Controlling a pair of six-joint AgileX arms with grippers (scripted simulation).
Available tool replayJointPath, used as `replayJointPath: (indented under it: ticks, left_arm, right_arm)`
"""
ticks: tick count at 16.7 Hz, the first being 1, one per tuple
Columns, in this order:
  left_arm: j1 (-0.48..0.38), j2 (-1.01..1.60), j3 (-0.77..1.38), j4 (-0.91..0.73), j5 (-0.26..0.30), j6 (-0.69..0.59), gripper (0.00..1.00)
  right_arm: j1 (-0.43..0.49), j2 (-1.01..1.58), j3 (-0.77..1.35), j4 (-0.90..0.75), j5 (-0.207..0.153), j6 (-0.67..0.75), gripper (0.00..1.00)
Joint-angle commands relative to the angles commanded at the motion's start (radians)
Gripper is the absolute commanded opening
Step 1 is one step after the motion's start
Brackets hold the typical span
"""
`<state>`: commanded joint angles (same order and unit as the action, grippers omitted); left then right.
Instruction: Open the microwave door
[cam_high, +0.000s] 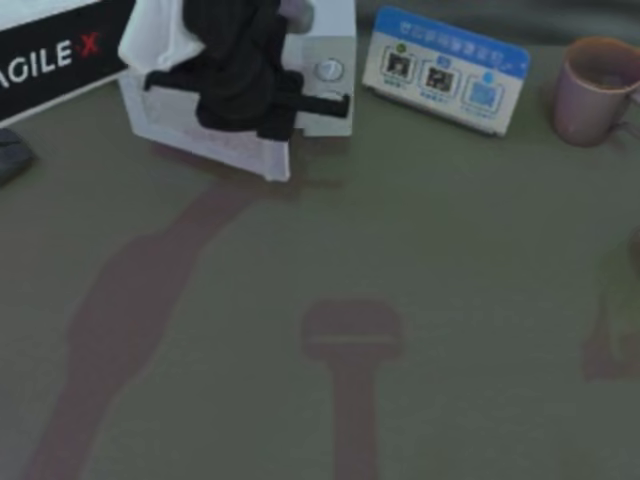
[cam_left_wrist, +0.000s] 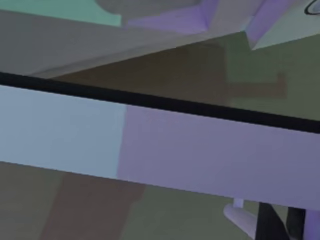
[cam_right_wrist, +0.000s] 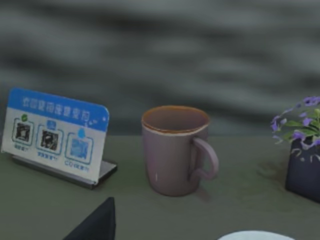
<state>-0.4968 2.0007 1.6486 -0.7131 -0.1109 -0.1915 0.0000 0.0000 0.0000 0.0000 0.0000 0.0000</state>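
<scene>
Over the microwave (cam_high: 320, 75) we hold our left gripper (cam_high: 262, 128) at its door (cam_high: 225, 148), which stands partly swung out. Whether that claw is open or closed, we cannot tell. Right of the microwave stand a sign card (cam_high: 445, 70) and a mug (cam_high: 595, 90).

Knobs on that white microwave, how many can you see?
1: a round knob shows on the microwave, on its narrow right panel. The left arm covers much of it, so another may be hidden.

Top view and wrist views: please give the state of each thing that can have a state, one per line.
microwave door: partly open, swung out from the front.
microwave: upright at the table's far side.
left gripper: at the door; fingers hidden.
mug: upright, looks empty.
sign card: standing, leaning back.
potted plant: upright.
</scene>
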Motion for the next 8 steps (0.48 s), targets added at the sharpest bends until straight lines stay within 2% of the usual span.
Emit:
replayJointPath:
  ticks: [3,8]
  left_arm:
    - [0.009,-0.030,-0.032,0.020,0.018,0.034,0.00]
    - [0.009,-0.030,-0.032,0.020,0.018,0.034,0.00]
  right_arm:
    - [0.000,0.000,0.000,0.000,0.000,0.000,1.00]
    - [0.000,0.000,0.000,0.000,0.000,0.000,1.00]
